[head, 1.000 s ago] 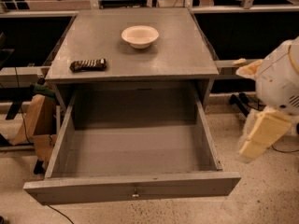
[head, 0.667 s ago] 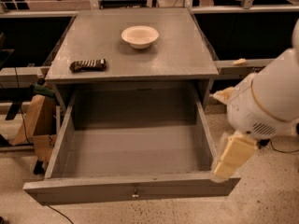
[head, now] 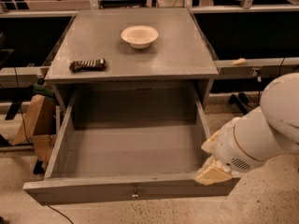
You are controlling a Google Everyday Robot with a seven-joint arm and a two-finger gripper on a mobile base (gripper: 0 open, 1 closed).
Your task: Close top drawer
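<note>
The top drawer (head: 131, 190) is a wide, deep grey box pulled fully out of the grey cabinet (head: 131, 64). It is empty inside. Its flat front panel faces me along the bottom of the camera view, with a small round metal knob (head: 135, 192) at its centre. My gripper (head: 212, 171) sits at the drawer's front right corner, its cream-coloured fingers over the top edge of the front panel. The white arm (head: 266, 134) comes in from the right.
A white bowl (head: 139, 35) and a dark snack bar (head: 87, 65) lie on the cabinet top. Cardboard boxes (head: 32, 125) stand on the floor to the left. Dark desks and cables run behind. Speckled floor lies to the right.
My arm has swung left and down, from beside the cabinet's right side to the drawer's front right corner. The drawer has not moved.
</note>
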